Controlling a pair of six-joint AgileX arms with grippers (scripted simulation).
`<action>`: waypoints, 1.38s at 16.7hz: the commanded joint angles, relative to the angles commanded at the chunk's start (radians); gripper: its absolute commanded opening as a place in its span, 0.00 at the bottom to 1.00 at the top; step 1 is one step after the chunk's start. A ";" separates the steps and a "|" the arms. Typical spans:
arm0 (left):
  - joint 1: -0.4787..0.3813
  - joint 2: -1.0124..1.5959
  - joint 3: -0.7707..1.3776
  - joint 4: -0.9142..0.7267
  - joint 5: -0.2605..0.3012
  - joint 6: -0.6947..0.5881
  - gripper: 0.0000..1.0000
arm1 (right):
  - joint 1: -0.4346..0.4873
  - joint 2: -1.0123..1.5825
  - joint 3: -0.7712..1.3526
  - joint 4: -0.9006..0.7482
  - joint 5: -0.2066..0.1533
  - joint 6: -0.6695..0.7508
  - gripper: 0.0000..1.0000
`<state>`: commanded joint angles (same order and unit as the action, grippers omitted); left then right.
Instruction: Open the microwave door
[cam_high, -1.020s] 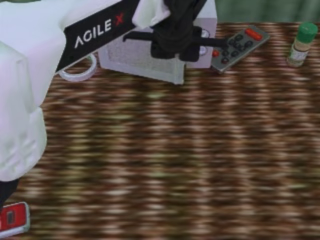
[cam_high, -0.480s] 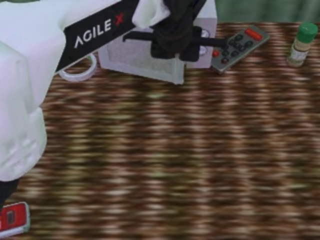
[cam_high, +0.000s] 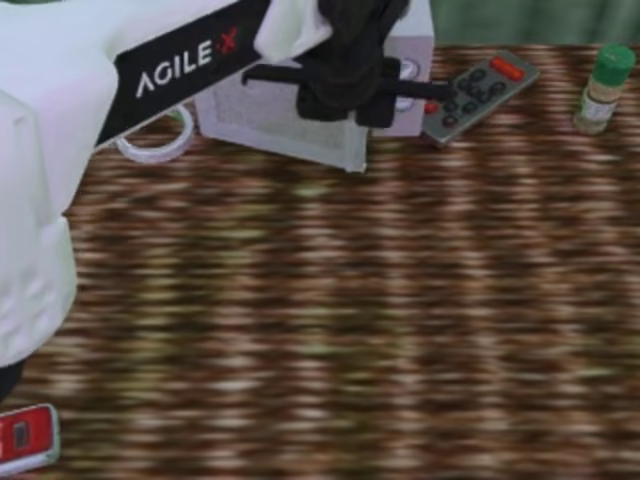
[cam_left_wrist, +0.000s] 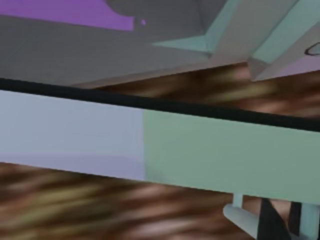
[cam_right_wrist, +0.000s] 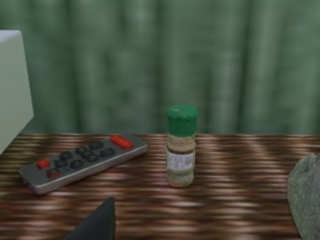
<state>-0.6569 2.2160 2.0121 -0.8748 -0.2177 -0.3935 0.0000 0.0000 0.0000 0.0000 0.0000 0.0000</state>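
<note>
Green curtain running behind a brown woven desk (cam_high: 350, 330). Microwave (cam_high: 415, 35) sitting at the far edge, left of centre in the top view, mostly hidden under the left arm. Microwave door (cam_high: 290, 130) is swinging out at a slant, its free corner standing clear of the body, so the opening is under way but looks only partly done; a wider swing appears to be left. Left gripper (cam_high: 345, 85) is working right at the door's handle edge; whether its jaws are gripping the handle or merely hooking it, cannot tell. Left wrist view is showing only a pale door edge close up, with the desk beyond it.

Remote (cam_high: 480, 93) lying just right of the microwave, near the knob panel; spice jar (cam_high: 605, 88) standing further right, well apart. White ring (cam_high: 155, 150) resting left of the microwave, on the hinge side. Red phone (cam_high: 25, 437) at the near left corner. Nothing appears to be blocking the door's arc in front. Right arm is parked out of the top view.
</note>
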 joint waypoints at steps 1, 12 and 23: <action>0.003 -0.017 -0.027 0.014 0.007 0.016 0.00 | 0.000 0.000 0.000 0.000 0.000 0.000 1.00; 0.011 -0.062 -0.106 0.052 0.031 0.064 0.00 | 0.000 0.000 0.000 0.000 0.000 0.000 1.00; 0.011 -0.062 -0.106 0.052 0.031 0.064 0.00 | 0.000 0.000 0.000 0.000 0.000 0.000 1.00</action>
<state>-0.6462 2.1540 1.9065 -0.8233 -0.1869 -0.3293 0.0000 0.0000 0.0000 0.0000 0.0000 0.0000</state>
